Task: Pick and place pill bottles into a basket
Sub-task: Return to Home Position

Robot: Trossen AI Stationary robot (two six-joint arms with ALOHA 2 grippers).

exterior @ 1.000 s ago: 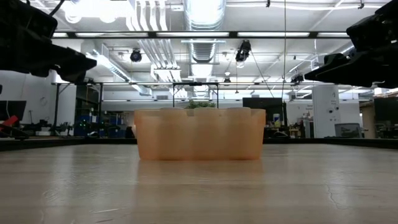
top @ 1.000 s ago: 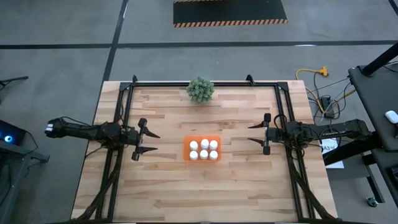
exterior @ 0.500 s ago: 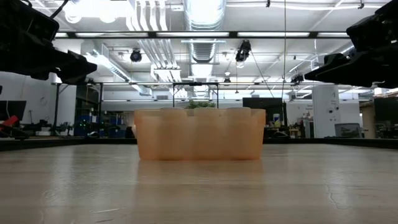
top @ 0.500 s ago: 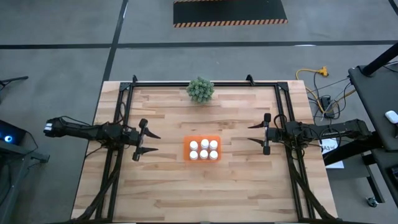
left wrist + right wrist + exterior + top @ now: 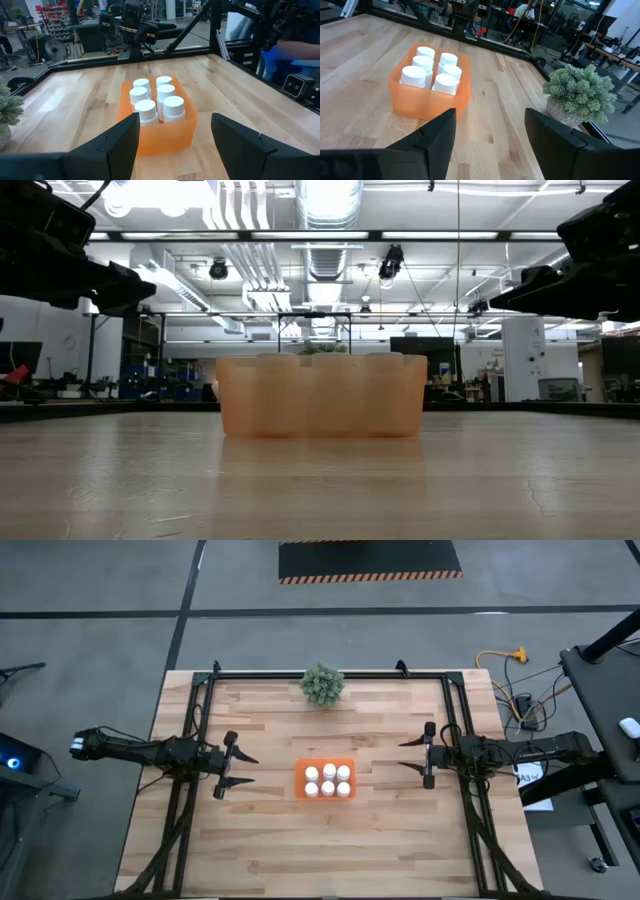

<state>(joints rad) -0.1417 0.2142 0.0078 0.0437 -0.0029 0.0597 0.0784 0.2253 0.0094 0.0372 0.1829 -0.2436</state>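
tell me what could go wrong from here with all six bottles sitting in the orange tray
1. The left claw and right claw hang open on either side of the tray, pointing at it; a move inward rather than back could shove it.
2. Nothing visible pins the tray to the table, so a knock might slide it or tip the bottles.
3. A wide swing could clip the plant at the far edge.
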